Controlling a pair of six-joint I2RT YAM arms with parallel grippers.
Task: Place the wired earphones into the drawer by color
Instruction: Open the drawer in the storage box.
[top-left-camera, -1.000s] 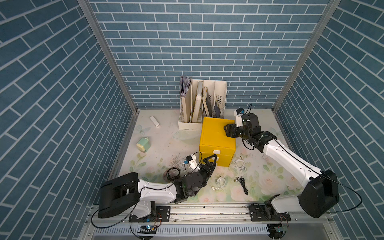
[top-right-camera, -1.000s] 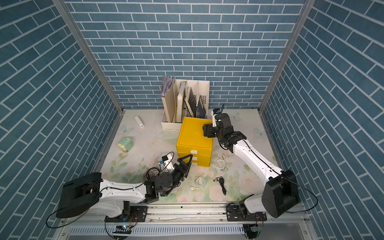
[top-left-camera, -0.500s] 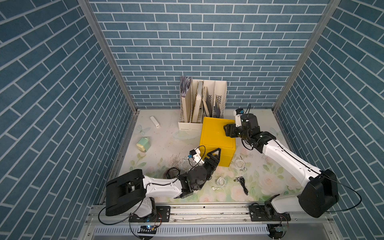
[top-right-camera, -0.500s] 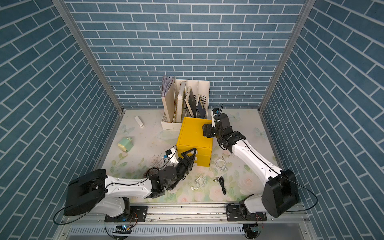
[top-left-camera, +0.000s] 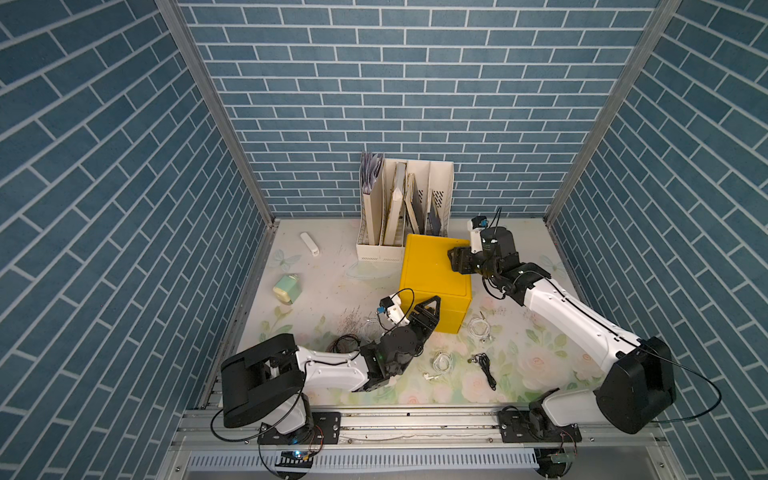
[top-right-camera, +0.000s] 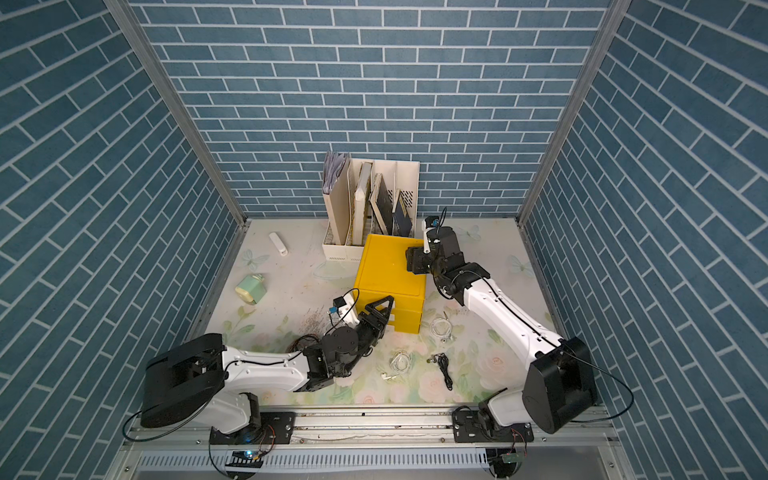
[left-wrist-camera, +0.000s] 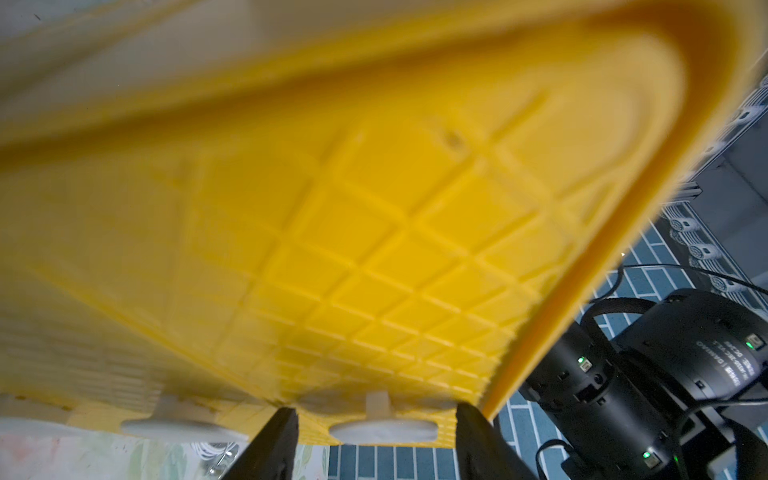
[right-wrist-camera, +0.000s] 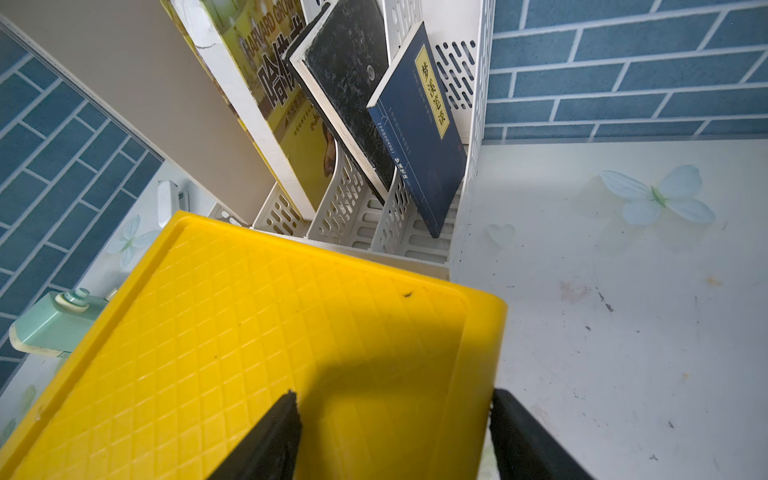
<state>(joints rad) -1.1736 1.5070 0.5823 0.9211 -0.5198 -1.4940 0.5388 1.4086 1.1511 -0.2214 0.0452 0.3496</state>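
The yellow drawer cabinet stands mid-table with its drawers shut. My left gripper is at its front. In the left wrist view the open jaws stand either side of a white drawer handle without touching it. My right gripper is open and straddles the cabinet's top right edge. Wired earphones lie loose on the mat: two white coils, a black one, and a black coil beside the left arm.
A white file rack with books stands right behind the cabinet. A mint green device and a small white stick lie at the left. Blue brick walls enclose the table.
My left gripper has risen and reached forward to the drawer front, its jaws narrowing around the handle. The right gripper has stayed on the cabinet's top edge.
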